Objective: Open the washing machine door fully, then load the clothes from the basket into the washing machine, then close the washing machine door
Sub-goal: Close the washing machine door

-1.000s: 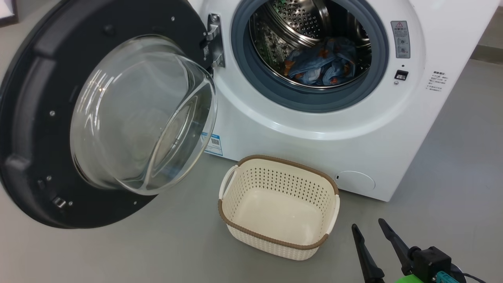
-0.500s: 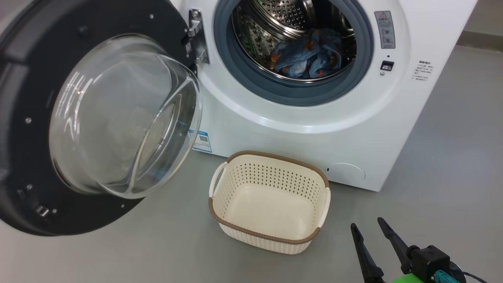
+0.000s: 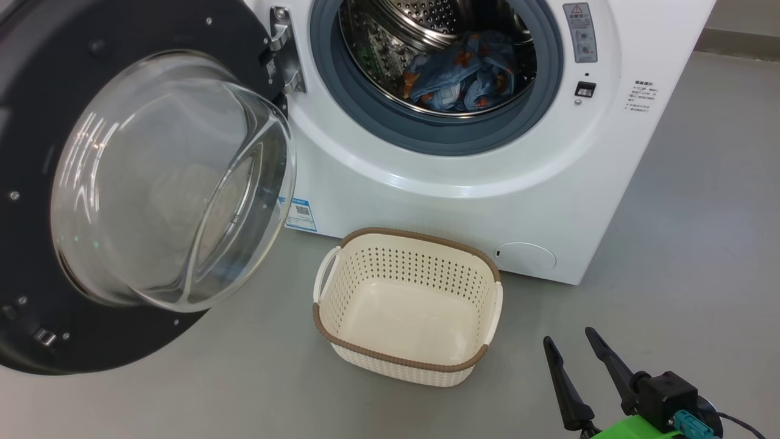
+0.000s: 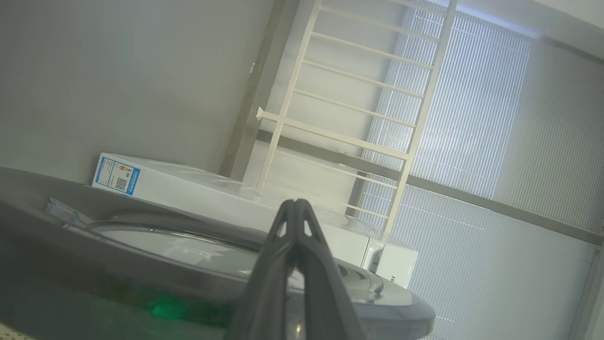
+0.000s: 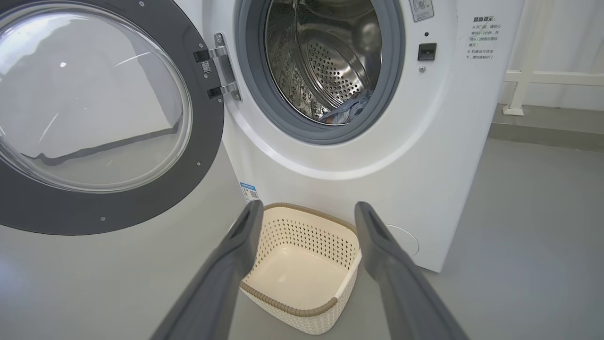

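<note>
Dark fingers of the right gripper (image 3: 570,337) are seen at the lower right of the head view, spread wide apart with nothing between them, hanging above bare grey floor (image 3: 670,244). Open floor is left all round it, to the right and behind. The left gripper (image 4: 295,208) is seen from its own wrist camera with both fingers pressed together, nothing clamped. A glossy grey curved surface lies close under it; contact cannot be told.

Next out, the basket (image 3: 399,361) is set on the floor, upright and emptied, well apart from the right gripper, to its left. Its far brown rim is placed just in front of the washing machine (image 3: 463,201), near the lower front edge, between the blue label sticker (image 3: 300,213) and a round flap (image 3: 524,257). A strip of floor is left between the basket's left handle and the washing machine door (image 3: 170,183).

The door is swung wide out to the left on its metal hinge (image 3: 283,55), glass bowl bulging toward the camera, its lower black rim overhanging the floor left of the basket. The opening is left unblocked: grey gasket (image 3: 378,122) fully exposed, steel drum (image 3: 426,18) visible behind it. The clothes (image 3: 463,76) are found inside the drum, heaped at the bottom, blue printed fabric on top, lying behind the gasket lip and not over it.
</note>
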Robot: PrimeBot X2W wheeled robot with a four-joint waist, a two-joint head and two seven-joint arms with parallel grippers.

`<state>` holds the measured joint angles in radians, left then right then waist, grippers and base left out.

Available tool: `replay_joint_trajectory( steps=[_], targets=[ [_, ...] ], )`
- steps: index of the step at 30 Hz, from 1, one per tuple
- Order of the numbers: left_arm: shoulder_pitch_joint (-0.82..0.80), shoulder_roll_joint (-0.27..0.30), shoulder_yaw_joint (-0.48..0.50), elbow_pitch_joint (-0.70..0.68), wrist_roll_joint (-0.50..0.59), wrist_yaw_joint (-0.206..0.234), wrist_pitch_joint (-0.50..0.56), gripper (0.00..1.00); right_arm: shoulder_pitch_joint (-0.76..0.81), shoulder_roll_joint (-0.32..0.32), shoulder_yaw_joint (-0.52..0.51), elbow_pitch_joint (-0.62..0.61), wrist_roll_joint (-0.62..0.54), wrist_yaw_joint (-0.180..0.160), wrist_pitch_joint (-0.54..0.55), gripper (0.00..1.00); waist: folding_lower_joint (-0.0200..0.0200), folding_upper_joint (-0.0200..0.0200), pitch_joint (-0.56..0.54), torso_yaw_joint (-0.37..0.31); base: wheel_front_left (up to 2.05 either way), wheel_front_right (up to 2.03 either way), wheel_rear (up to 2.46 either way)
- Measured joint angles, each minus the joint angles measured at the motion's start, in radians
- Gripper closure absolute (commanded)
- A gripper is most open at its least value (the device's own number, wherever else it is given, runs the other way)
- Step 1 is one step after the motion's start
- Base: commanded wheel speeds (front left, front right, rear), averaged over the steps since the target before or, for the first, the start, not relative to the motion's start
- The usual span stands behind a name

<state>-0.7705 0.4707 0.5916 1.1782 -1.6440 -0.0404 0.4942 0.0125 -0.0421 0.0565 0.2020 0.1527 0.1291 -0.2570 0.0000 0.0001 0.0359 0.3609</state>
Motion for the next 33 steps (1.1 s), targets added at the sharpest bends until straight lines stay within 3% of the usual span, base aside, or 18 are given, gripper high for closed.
replay_joint_trajectory(
  steps=[20, 33],
  targets=[
    [-0.007, -0.057, -0.064, -0.051, 0.042, -0.016, 0.129, 1.00, -0.001, 0.000, -0.003, -0.001, 0.000, 0.000, 0.000, 0.00, 0.0000, 0.0000, 0.010, -0.013, 0.00, 0.00, 0.00],
    [0.092, -0.128, -0.145, -0.225, 0.077, 0.058, 0.266, 1.00, -0.003, -0.001, -0.005, -0.002, 0.000, 0.000, 0.000, 0.00, 0.0000, 0.0000, 0.017, 0.001, 0.00, 0.00, 0.00]
  ],
)
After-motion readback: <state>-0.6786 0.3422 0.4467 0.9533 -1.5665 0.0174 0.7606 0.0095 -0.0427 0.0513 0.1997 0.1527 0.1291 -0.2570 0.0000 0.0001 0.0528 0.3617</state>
